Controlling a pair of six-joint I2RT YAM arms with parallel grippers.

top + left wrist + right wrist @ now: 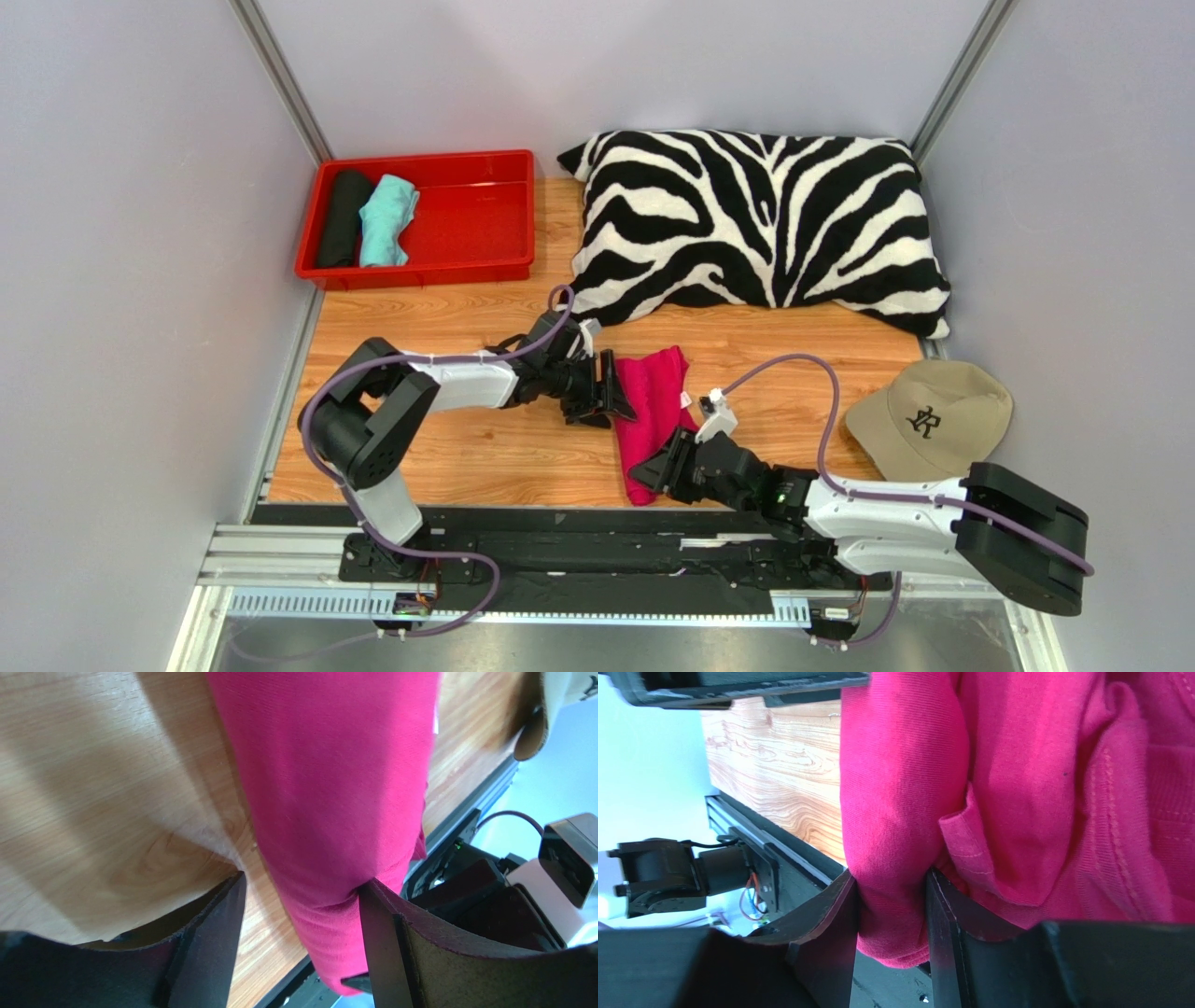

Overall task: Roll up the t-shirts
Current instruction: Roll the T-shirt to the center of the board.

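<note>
Right gripper (pixel 671 462), reaching in from the near right, is clamped on the near end of the pink t-shirt (pixel 654 409). The right wrist view shows both jaws pinching a thick fold of the cloth (pixel 1018 798), with fabric bulging out on either side. The shirt lies on the wood table (pixel 463 448) roughly mid-width. It is bunched into a long, loosely rolled strip running near to far, and its near end reaches the table's near edge. Left gripper (pixel 615 391) comes in from the left and sits at the strip's left side, further back than the right gripper. Its jaws are spread wide and straddle the roll's left edge. One jaw presses into the cloth, while the other stands apart from it with bare wood showing between, so nothing is gripped. A beige cap (pixel 926 415) sits on the table at the right, well apart from the shirt. At the far left a red tray (pixel 477 210) holds a black roll (pixel 342 217) and a teal roll (pixel 386 220), side by side and touching at the tray's left end. At the far right lies a zebra pillow (pixel 758 217), its near edge just beyond the shirt's far end.
</note>
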